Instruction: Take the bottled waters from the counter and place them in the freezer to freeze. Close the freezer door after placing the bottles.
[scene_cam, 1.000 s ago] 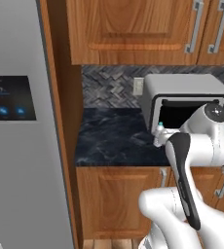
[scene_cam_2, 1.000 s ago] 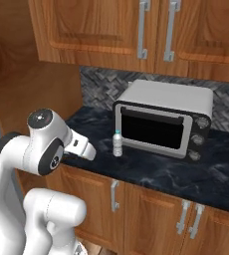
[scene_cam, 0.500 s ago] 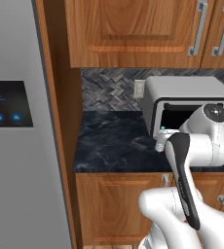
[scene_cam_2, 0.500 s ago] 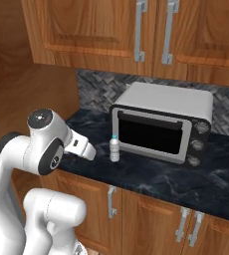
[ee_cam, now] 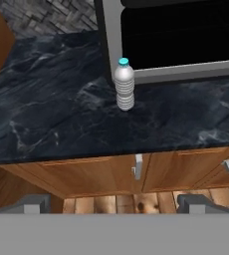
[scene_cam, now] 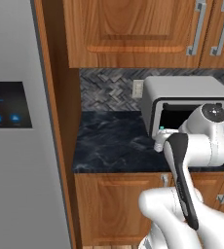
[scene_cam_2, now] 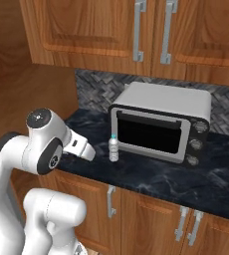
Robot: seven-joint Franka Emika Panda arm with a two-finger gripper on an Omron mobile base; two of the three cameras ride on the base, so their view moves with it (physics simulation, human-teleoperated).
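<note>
One bottled water (ee_cam: 124, 84), a small clear whitish bottle with a blue cap, stands upright on the dark marbled counter (ee_cam: 47, 119) just before the microwave's left front corner. The same bottle (scene_cam_2: 114, 149) shows in the right base view, and its cap (scene_cam: 161, 129) peeks past my arm in the left base view. My gripper (ee_cam: 114, 203) is open and empty, held in front of the counter edge, well short of the bottle. The freezer and the freezer door are in view at the left.
A grey microwave (scene_cam_2: 161, 122) with a black window sits on the counter (scene_cam_2: 151, 174) behind the bottle. A grey door with a dark touchscreen (scene_cam: 7, 104) fills the left. Wooden cabinets hang above, and more stand below the counter (scene_cam: 114, 146).
The whole picture has shifted only slightly, so the camera moved a little. The bottle has stayed in place and the gripper has stayed open.
</note>
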